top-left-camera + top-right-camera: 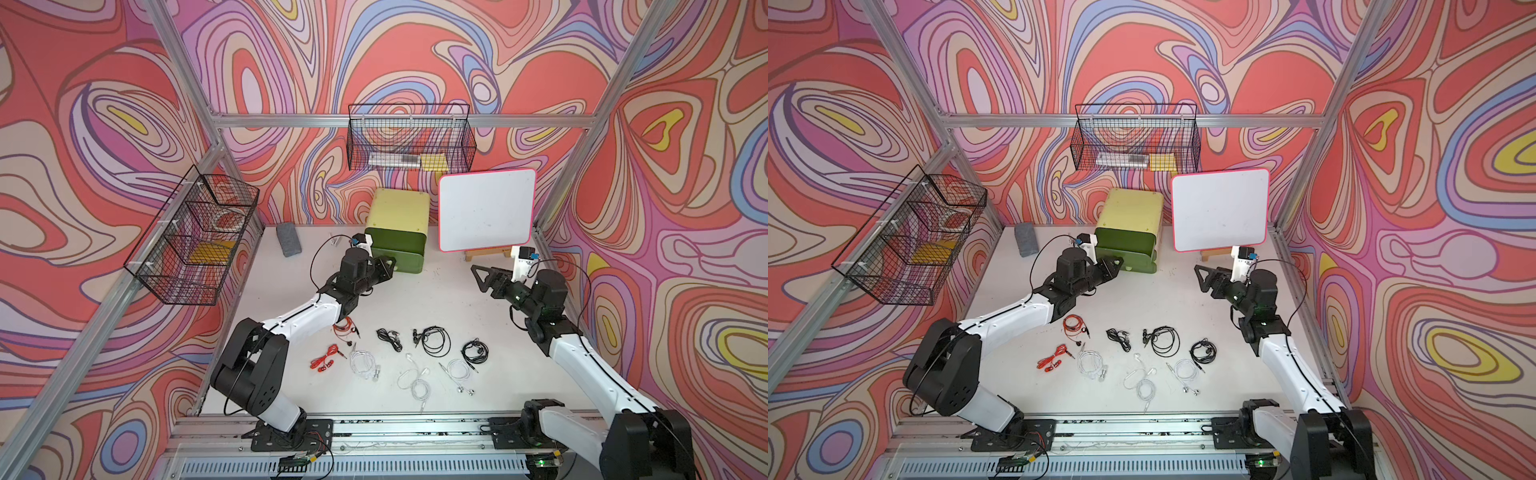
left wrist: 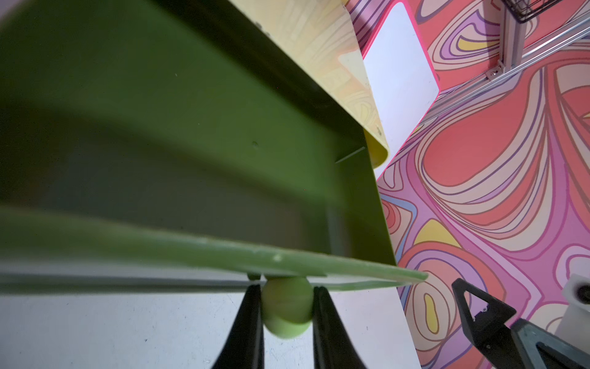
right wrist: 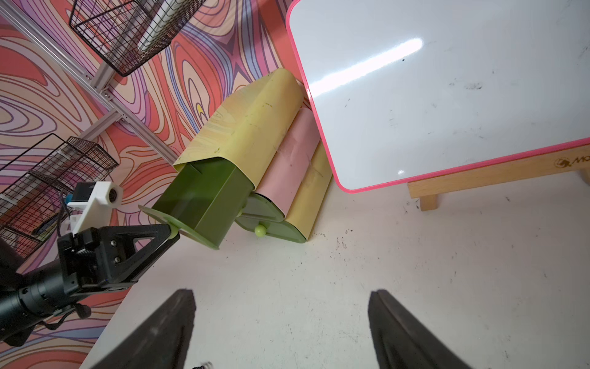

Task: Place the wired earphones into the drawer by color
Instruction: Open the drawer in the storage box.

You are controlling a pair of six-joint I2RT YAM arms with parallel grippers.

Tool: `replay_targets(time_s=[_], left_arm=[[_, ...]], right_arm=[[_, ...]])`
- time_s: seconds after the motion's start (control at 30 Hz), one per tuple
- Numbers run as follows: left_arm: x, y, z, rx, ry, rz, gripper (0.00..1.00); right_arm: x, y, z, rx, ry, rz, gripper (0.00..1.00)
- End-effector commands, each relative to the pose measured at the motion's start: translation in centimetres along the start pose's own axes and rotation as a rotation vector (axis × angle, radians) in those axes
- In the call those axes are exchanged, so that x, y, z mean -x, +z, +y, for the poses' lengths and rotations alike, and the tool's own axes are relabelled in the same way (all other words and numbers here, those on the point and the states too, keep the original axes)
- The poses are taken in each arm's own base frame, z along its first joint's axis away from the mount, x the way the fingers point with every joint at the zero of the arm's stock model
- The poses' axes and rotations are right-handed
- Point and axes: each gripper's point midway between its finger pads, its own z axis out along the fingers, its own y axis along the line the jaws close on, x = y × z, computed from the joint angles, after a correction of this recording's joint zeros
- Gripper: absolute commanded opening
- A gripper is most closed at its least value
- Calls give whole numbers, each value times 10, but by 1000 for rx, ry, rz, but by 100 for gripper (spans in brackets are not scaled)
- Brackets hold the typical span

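The drawer cabinet (image 1: 401, 203) has a pale yellow-green shell and stands at the back of the table. Its top dark-green drawer (image 3: 204, 204) is pulled out, and nothing shows inside (image 2: 191, 179). My left gripper (image 2: 287, 289) is shut on that drawer's round light-green knob (image 2: 287, 310), as both top views show (image 1: 390, 266) (image 1: 1119, 262). The wired earphones lie in front: two red sets (image 1: 347, 326) (image 1: 324, 361), three black (image 1: 389, 338) (image 1: 436, 340) (image 1: 475, 352), three white (image 1: 363, 365) (image 1: 415, 380) (image 1: 459, 372). My right gripper (image 3: 282, 294) (image 1: 478, 276) hovers open over bare table, right of the drawer.
A pink-framed whiteboard (image 1: 486, 208) on a wooden stand leans right of the cabinet. A grey eraser (image 1: 288, 239) lies at the back left. Black wire baskets hang on the left wall (image 1: 195, 241) and the back wall (image 1: 411, 137).
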Motion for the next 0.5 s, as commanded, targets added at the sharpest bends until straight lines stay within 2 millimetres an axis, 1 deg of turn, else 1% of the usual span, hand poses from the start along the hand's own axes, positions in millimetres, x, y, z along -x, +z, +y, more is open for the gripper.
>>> replay_targets(time_s=[0.0,0.2,0.37,0.43,0.47], left_arm=[[3,-13,-10,-15,11,-21,12],[-6,-23,-8,-1,17,-2,12],[-12,-27,-2,14,10,1,12],[-13,-26,1,20,10,4,13],[-14,-25,2,25,8,7,16]], right_arm=[[3,-4,2,4,-19,-21,87],[3,-4,1,3,-18,-22,87],[4,-4,2,4,-18,-23,87],[4,-4,2,4,-18,-23,87],[3,-4,1,3,-16,-22,87]])
